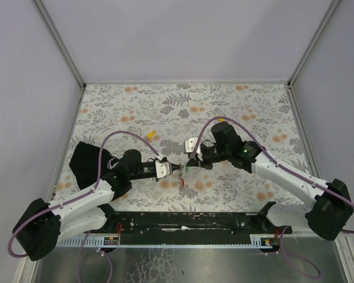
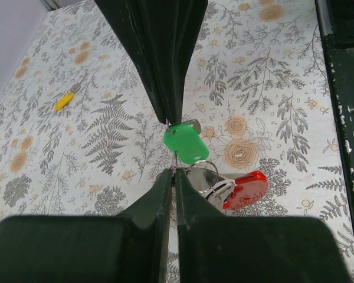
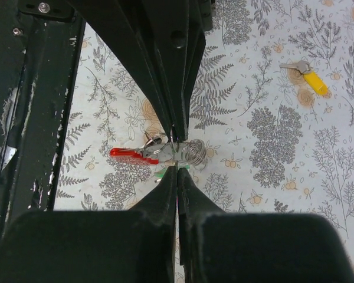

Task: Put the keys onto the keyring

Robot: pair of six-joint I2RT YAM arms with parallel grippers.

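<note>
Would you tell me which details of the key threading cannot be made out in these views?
Left wrist: the blade of the green-capped metal key is mostly hidden in the shut right gripper.
Right wrist: that gripper's fingers cover the key; only green slivers show.
Both wrists: where the shut left gripper pinches the red-tabbed metal keyring is hidden by its fingers.
Top external: key and ring are too small to show any threading.

Robotics test cell, probably in a laboratory — the enclosure hides the room. Plain pale walls (image 1: 189, 35) and metal frame posts (image 1: 59, 41) surround a floral cloth (image 1: 165, 106). Left arm (image 1: 76, 206) and right arm (image 1: 283, 174) bolt to a black rail (image 1: 189, 221) — purple cables (image 1: 121, 137) exposed.
</note>
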